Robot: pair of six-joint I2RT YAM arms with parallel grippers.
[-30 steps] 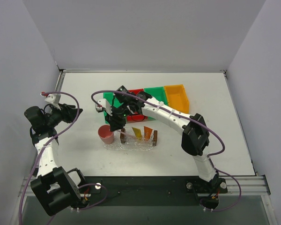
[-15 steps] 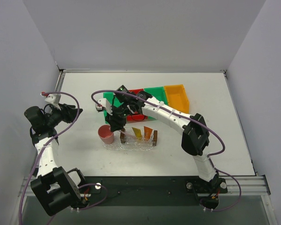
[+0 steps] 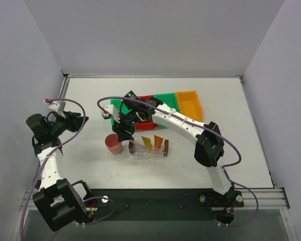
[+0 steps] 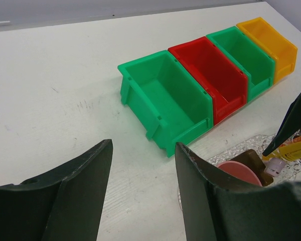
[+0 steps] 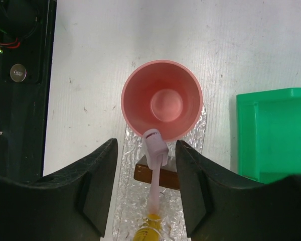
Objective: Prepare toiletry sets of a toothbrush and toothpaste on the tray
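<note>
Scarcely anything had shifted in the last second; the right gripper [image 5: 146, 148] had at most edged toward the far-left corner. Its fingers were spread wide, clear of the toothbrush [image 5: 154, 188] between them. The toothbrush lay across the tray [image 3: 166, 146], mid-table toward the near edge, its head at the pink cup [image 5: 161, 99]. The left gripper [image 4: 143, 144] gaped empty.

Even, bright overhead light leaves only faint, soft shadows on the white desk [image 3: 226, 130], with no strong glare, while both wrist views show their near fingers dark and slightly blurred.
</note>
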